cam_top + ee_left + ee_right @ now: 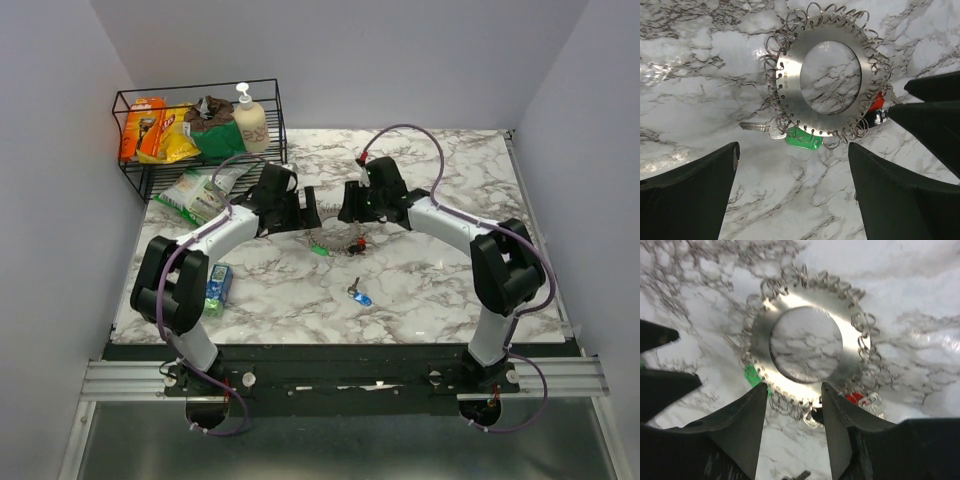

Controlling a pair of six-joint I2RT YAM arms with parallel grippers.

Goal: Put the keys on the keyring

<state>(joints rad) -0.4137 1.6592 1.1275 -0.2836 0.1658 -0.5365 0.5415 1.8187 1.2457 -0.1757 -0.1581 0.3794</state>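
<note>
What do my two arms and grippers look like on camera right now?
The left arm and right arm have white curved links between bulky black joints, with thin purple cables looping along them. The left gripper and right gripper have matte black, wedge-shaped fingers.

Keyring [790, 75]: flat steel disc rimmed with wire loops; green-headed key [802, 139] and red-headed key [879, 102] attached; blue-headed key [361, 297] lies apart.
</note>
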